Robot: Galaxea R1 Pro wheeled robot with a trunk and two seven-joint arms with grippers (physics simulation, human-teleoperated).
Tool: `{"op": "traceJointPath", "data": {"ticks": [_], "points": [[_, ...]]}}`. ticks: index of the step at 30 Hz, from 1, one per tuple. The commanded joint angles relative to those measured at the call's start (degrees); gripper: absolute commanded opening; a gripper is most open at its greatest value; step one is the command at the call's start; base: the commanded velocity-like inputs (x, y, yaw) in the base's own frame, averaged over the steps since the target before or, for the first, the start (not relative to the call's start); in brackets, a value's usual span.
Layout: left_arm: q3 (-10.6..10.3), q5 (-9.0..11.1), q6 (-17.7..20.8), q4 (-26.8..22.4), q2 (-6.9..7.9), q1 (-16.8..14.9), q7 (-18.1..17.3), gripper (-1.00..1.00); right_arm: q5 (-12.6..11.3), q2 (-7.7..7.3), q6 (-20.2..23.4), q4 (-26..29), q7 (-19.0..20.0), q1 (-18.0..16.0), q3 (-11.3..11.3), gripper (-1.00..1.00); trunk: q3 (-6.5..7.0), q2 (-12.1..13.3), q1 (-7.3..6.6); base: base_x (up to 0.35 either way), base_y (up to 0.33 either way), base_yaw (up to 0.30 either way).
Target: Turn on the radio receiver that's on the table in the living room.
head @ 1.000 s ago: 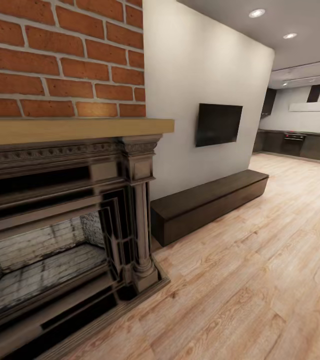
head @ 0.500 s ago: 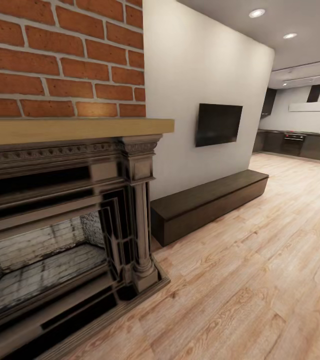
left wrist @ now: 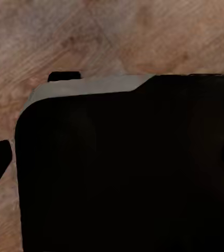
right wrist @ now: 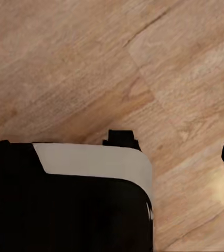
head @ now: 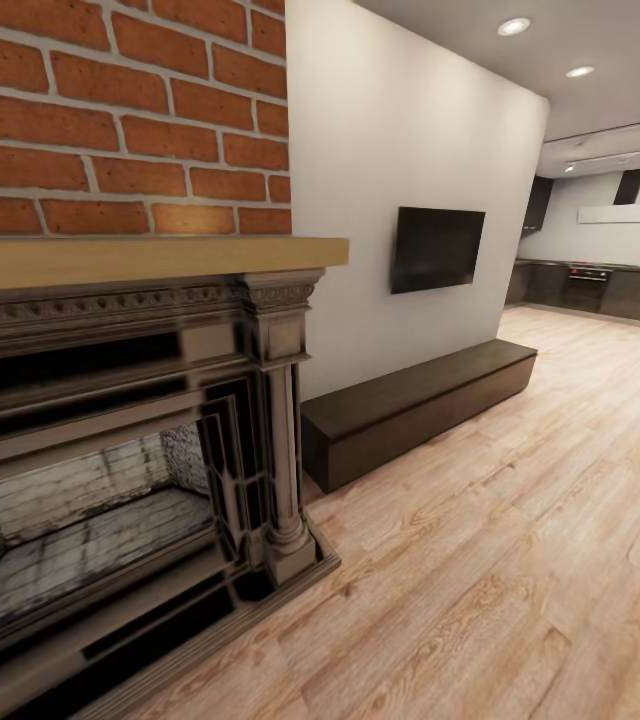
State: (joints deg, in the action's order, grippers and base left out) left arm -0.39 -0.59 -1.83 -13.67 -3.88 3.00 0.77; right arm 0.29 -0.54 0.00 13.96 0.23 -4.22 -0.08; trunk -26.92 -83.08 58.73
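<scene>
A brick fireplace (head: 110, 400) with a dark carved surround and a pale wooden mantel (head: 150, 258) fills the near left of the robot's head view in the living room (head: 480, 540), its red brick chimney breast (head: 120, 110) rising above. Along the white wall (head: 400, 130) beyond it, a long dark brown bench (head: 415, 405) sits on the light wood plank floor (head: 520, 580), its near end just beside the fireplace column, with a black wall-mounted television (head: 437, 248) hanging above it. At the far right, past the end of the wall, a kitchen with dark cabinets (head: 600, 285) opens under recessed ceiling lights (head: 513, 26). The left wrist view looks down on the plank floor (left wrist: 143, 37), much of it covered by a dark body with a pale grey edge (left wrist: 91, 86); the right wrist view likewise shows floor planks (right wrist: 117, 58) above a black-and-white housing (right wrist: 91, 160). In both wrist views the fingers are too hidden to judge, so whether either arm's jaws are parted or closed cannot be told. The radio receiver and its grey table are outside what the cameras take in from this spot.
</scene>
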Motion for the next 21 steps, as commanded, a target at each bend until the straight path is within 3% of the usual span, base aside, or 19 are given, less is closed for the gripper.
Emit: {"op": "traceJointPath", "data": {"ticks": [1, 9, 21], "points": [[0.0, 0.0, 0.1, -12.4, 0.10, 0.0, 0.0, 1.00, 0.0, -0.19, 0.0, 0.7, 0.0, 0.3, 0.0, 1.00, -0.01, 0.0, 0.00, 0.000, 0.000, 0.000], [0.0, 0.2, -0.5, -16.2, 0.27, 0.0, -0.1, 1.00, 0.1, -0.51, -0.6, 2.3, 0.0, 0.3, 0.1, 1.00, -0.01, 0.0, 0.00, 0.000, 0.000, 0.000], [0.0, 0.2, -0.5, -16.9, 0.44, 0.0, 0.0, 1.00, 1.6, -0.52, -3.4, 3.0, 0.0, 0.3, 0.1, 1.00, -0.01, 0.0, 0.00, 0.000, 0.000, -0.011]]}}
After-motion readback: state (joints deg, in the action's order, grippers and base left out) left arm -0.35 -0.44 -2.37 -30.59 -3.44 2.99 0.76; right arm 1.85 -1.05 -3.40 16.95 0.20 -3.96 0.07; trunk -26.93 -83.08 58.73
